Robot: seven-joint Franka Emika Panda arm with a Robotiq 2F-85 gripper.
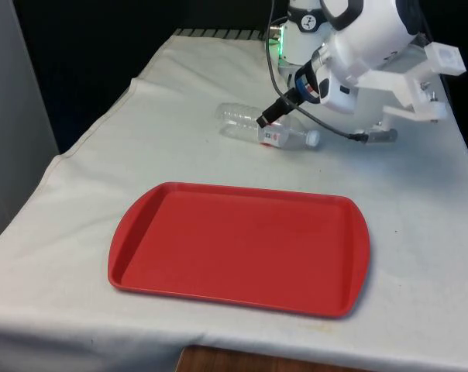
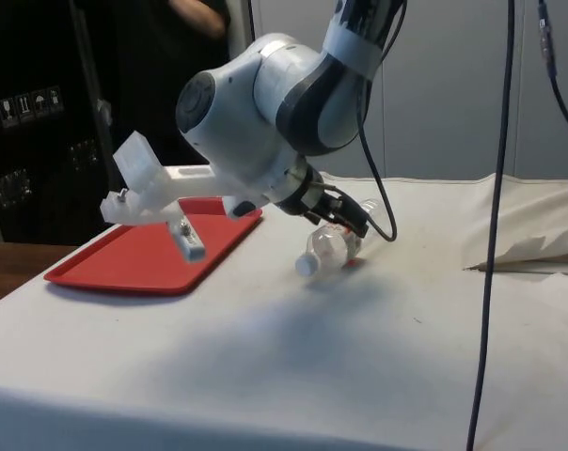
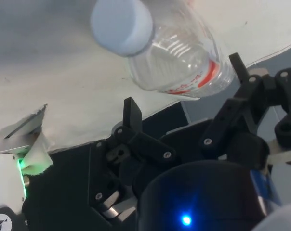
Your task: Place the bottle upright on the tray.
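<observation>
A clear plastic bottle (image 1: 253, 124) with a white cap (image 1: 313, 139) and a red-and-white label lies on its side on the white cloth, beyond the tray's far edge. The red tray (image 1: 242, 248) sits flat near the table's front edge with nothing on it. My gripper (image 1: 270, 117) is tilted low over the bottle's middle. In the wrist view its two black fingers (image 3: 132, 113) stand open on either side of the bottle (image 3: 179, 57), whose cap (image 3: 121, 24) points towards the camera. From the side, the gripper (image 2: 345, 221) hangs just above the bottle (image 2: 329, 249).
The arm's bulky wrist (image 1: 366, 46) looms over the table's far right of the front view. Black cables (image 2: 496, 188) hang down beside the arm. A person's arm (image 2: 201, 14) shows behind the table. A wide strip of cloth (image 1: 420, 232) borders the tray.
</observation>
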